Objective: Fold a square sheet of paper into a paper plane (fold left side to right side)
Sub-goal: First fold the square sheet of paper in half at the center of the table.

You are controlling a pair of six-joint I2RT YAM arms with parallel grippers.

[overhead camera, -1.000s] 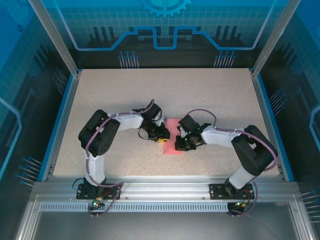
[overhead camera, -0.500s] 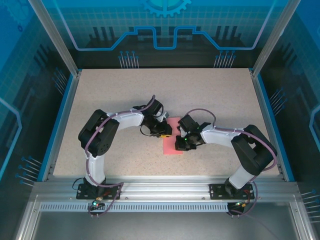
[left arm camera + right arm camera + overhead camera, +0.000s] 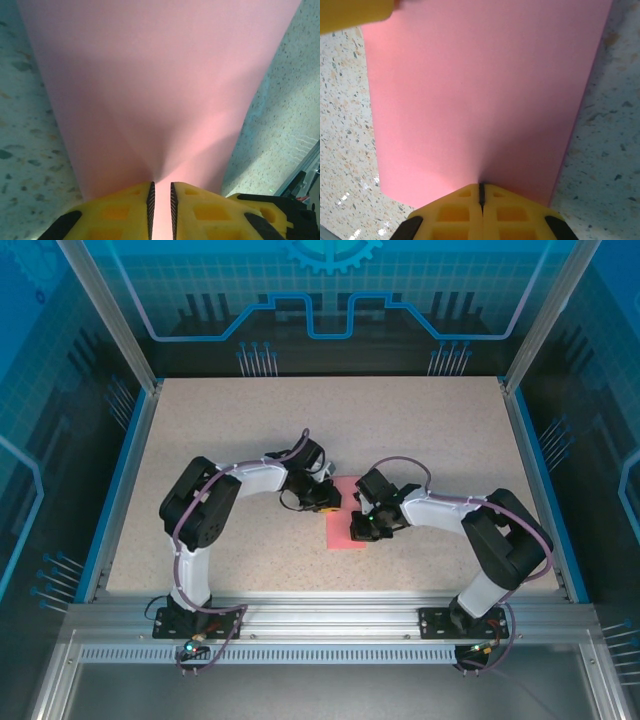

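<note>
Left wrist view: square sheet of paper puckers just ahead of the barely parted left end effector, grip unclear; clamp fully while the closed right end effector pins it.

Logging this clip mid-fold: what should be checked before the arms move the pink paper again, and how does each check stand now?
1. Jaws of the right gripper shut at the edge of the square sheet of paper: ok.
2. Firm clamp by the left gripper on the sheet: cannot tell; a narrow gap shows, with paper running into it.
3. Sheet flat on the table: not ok; it puckers up toward the left gripper.
4. Grippers apart from each other: ok; sheet shows between them.
5. Crease finished: cannot tell.
</note>
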